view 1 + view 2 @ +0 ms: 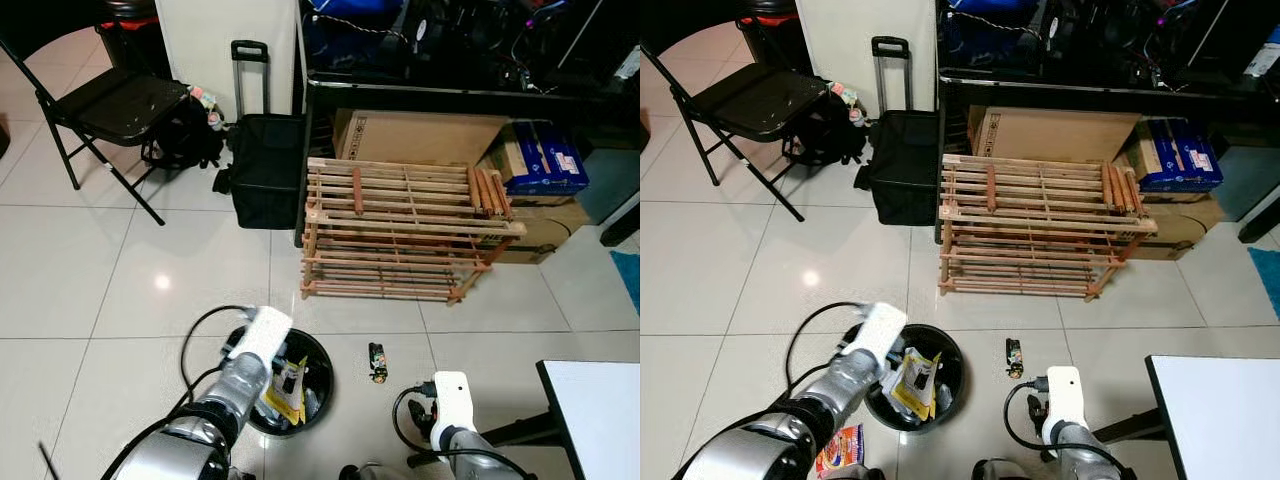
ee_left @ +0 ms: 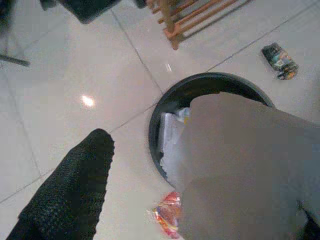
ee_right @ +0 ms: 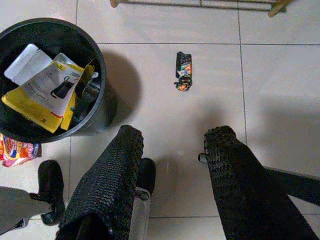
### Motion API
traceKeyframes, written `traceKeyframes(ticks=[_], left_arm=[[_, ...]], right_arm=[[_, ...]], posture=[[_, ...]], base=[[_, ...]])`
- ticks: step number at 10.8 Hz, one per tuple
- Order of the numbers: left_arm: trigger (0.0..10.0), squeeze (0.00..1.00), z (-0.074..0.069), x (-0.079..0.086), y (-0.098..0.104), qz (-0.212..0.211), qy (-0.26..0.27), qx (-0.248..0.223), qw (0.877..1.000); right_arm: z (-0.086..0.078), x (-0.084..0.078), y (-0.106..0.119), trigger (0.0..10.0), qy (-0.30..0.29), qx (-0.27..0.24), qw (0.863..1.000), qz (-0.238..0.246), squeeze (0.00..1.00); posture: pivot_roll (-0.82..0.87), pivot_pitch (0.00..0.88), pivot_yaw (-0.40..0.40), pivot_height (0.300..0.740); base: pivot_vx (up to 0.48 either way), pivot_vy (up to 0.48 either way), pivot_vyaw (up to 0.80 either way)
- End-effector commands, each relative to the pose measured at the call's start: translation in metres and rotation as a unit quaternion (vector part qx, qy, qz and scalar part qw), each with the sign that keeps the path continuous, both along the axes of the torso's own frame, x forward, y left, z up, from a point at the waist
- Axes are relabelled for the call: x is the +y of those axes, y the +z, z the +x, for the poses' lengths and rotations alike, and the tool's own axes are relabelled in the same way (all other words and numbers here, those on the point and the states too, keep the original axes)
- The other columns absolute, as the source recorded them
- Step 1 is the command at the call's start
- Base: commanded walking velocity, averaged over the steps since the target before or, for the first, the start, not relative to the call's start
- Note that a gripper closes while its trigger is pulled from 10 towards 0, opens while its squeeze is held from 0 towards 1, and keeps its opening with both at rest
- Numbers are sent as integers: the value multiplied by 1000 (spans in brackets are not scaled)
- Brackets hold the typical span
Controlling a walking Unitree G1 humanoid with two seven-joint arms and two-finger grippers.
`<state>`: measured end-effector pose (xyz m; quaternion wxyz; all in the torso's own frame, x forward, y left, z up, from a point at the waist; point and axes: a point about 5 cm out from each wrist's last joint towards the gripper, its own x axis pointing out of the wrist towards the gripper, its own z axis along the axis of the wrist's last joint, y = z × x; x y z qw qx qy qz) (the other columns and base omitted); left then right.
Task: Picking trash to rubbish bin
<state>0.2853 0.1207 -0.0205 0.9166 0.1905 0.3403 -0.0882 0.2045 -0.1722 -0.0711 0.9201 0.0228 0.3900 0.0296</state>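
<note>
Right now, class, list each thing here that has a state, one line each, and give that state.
Bin: upright, open-topped, partly filled with packaging.
Small wrapper: lying on the floor, outside the bin.
Red wrapper: on the floor beside the bin.
Folding chair: unfolded.
Suitcase: upright, handle extended.
Right tool: open, empty.

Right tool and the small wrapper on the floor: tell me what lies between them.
Bare tile. In the right wrist view, nothing lies between the open right tool and the small wrapper; the rubbish bin stands off to one side.
</note>
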Motion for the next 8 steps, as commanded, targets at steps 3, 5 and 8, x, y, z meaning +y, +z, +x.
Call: traceKeyframes(ticks=[3, 5, 8], left_arm=[[10000, 0, -5, 3, -5, 1, -4, 14, 1000], [10000, 0, -5, 9, -5, -1, 24, 18, 1000], [10000, 0, -3, 4, -3, 1, 13, 8, 1000]], right_arm=[[-4, -3, -2, 10000, -5, 3, 1000, -1, 0], [-3, -2, -2, 10000, -5, 3, 1000, -1, 0], [-3, -1, -1, 10000, -6, 2, 1000, 0, 0]], posture=[[-79, 107, -91, 740], [-79, 109, -90, 740], [-79, 108, -89, 740]], base=[[0, 0, 0], [0, 0, 0], [0, 0, 0]])
